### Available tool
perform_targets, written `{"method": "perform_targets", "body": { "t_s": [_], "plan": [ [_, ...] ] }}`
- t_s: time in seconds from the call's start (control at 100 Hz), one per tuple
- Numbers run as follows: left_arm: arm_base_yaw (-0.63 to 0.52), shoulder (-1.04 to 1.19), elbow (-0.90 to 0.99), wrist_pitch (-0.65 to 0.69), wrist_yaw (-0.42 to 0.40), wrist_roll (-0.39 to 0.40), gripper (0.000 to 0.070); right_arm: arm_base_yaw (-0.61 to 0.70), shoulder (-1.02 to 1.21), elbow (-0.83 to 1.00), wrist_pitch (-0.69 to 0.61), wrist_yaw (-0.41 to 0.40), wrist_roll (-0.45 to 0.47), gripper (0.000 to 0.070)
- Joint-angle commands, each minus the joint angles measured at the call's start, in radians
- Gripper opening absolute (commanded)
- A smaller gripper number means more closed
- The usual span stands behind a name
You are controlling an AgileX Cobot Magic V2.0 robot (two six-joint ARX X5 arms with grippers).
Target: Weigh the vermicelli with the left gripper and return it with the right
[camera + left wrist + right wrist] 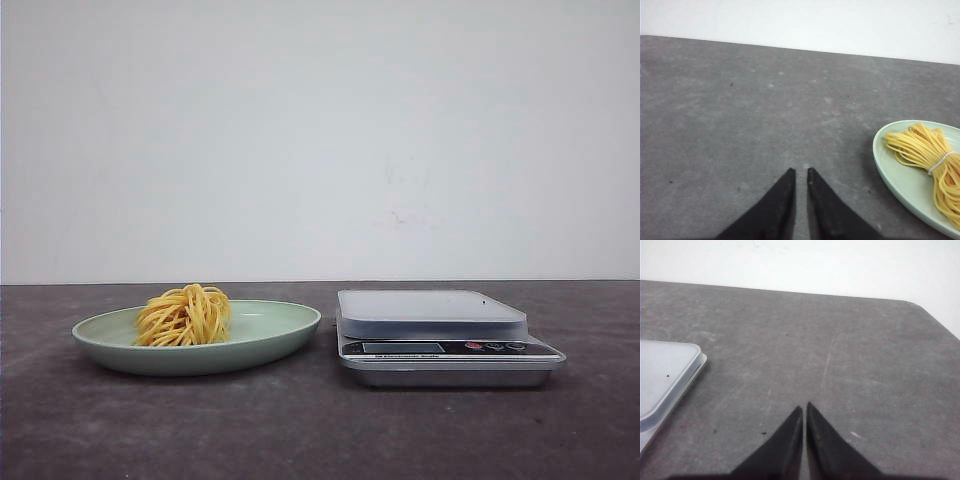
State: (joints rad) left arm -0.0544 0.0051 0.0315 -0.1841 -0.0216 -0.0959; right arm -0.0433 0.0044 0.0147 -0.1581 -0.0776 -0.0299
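The vermicelli [185, 315], a nest of yellow strands tied with a white band, lies in a pale green plate [275, 335] at the table's left. It also shows in the left wrist view [930, 160], on the plate [895, 172]. A silver kitchen scale [432, 312] stands to the right of the plate; its platform corner shows in the right wrist view [665, 375]. My left gripper [801, 171] is shut and empty over bare table, apart from the plate. My right gripper [804, 406] is shut and empty over bare table, beside the scale. Neither arm shows in the front view.
The dark grey table [320, 440] meets a white wall at the back. The table's far right corner is rounded [920, 305]. The scale's display and buttons [470, 347] face the front.
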Motion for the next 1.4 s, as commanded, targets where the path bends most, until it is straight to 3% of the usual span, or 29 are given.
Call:
{"method": "perform_targets", "body": {
  "t_s": [0.0,0.58,0.71,1.09,1.24,1.39],
  "plan": [
    [0.001,-0.001,-0.018,-0.004,0.002,0.009,0.0004,0.0,0.0,-0.002,0.011,0.0,-0.004,0.0002],
    [0.001,-0.001,-0.018,-0.004,0.002,0.009,0.0004,0.0,0.0,-0.002,0.021,-0.001,-0.003,0.0002],
    [0.001,-0.001,-0.018,-0.004,0.002,0.009,0.0004,0.001,0.0,-0.002,0.015,-0.005,0.052,0.0002],
    [0.001,-0.001,-0.018,0.0,0.002,0.009,0.0004,0.0,0.0,-0.002,0.031,0.0,0.085,0.0002],
    [0.001,-0.001,-0.017,0.009,0.003,-0.005,0.0003,0.001,0.0,-0.001,0.069,-0.003,0.198,0.0002],
    [0.001,-0.001,0.014,0.103,0.003,-0.137,0.0005,0.001,0.0,0.024,0.083,-0.015,0.326,0.0002]
  ]
}}
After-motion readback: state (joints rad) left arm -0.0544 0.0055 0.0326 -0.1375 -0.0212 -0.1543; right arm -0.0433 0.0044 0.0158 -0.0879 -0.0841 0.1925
